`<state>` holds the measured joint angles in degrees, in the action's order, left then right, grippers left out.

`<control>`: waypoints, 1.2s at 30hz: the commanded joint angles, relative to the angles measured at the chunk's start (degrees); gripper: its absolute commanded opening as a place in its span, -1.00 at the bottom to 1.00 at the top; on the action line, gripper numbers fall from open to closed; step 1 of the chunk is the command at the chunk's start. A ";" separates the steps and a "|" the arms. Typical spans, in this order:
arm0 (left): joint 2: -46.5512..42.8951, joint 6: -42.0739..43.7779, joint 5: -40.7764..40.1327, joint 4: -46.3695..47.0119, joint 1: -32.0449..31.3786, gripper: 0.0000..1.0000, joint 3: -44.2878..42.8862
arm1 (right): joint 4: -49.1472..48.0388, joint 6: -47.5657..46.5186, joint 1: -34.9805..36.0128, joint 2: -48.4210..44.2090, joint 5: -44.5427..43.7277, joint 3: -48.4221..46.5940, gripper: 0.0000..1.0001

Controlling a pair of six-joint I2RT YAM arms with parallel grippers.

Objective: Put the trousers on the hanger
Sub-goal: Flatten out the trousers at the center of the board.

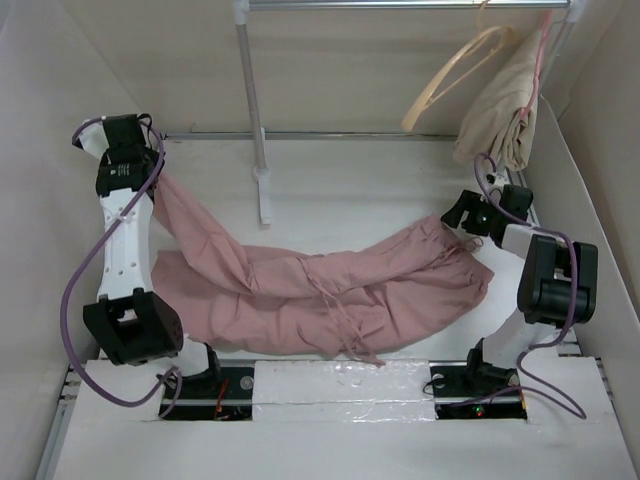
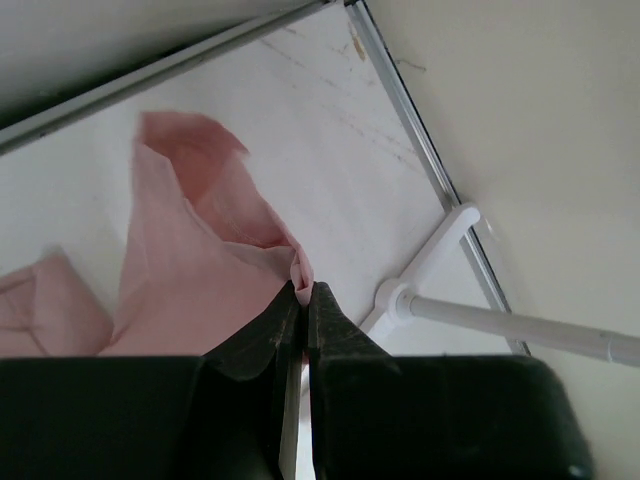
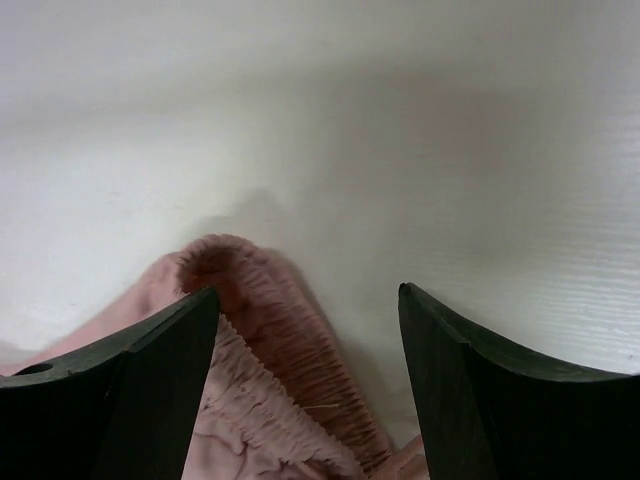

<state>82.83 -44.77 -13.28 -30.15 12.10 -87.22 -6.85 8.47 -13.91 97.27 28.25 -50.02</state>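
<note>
The dusty-pink trousers (image 1: 330, 290) lie spread across the table, waist at the right, legs running left. My left gripper (image 1: 158, 172) is shut on a leg end and holds it lifted at the far left; in the left wrist view the cloth (image 2: 200, 270) is pinched between the closed fingers (image 2: 302, 295). My right gripper (image 1: 462, 222) is open just over the gathered waistband (image 3: 290, 350), which lies between its fingers (image 3: 305, 300). The cream-tan hanger (image 1: 455, 75) hangs from the rail at the back right.
A beige folded garment (image 1: 505, 110) hangs on a pinkish hanger beside the cream one. The rack's white upright pole (image 1: 252, 110) and foot (image 1: 264, 195) stand mid-back, also seen in the left wrist view (image 2: 470, 310). Walls close the table on both sides.
</note>
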 commanded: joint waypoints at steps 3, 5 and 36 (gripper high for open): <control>5.67 2.76 -1.58 4.84 0.38 -1.00 -3.83 | -9.42 0.59 0.11 -1.41 8.39 -0.94 0.56; 8.13 2.94 -0.70 5.10 0.38 -1.00 -5.59 | -7.74 0.14 0.64 1.15 9.98 -2.01 0.58; -2.57 1.53 2.21 8.88 2.40 -1.00 0.13 | 12.94 -2.99 -5.60 -43.57 0.50 16.11 -1.00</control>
<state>86.13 -43.97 -8.25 -22.39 14.35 -84.36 -10.44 13.02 -17.82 61.45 34.68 -32.77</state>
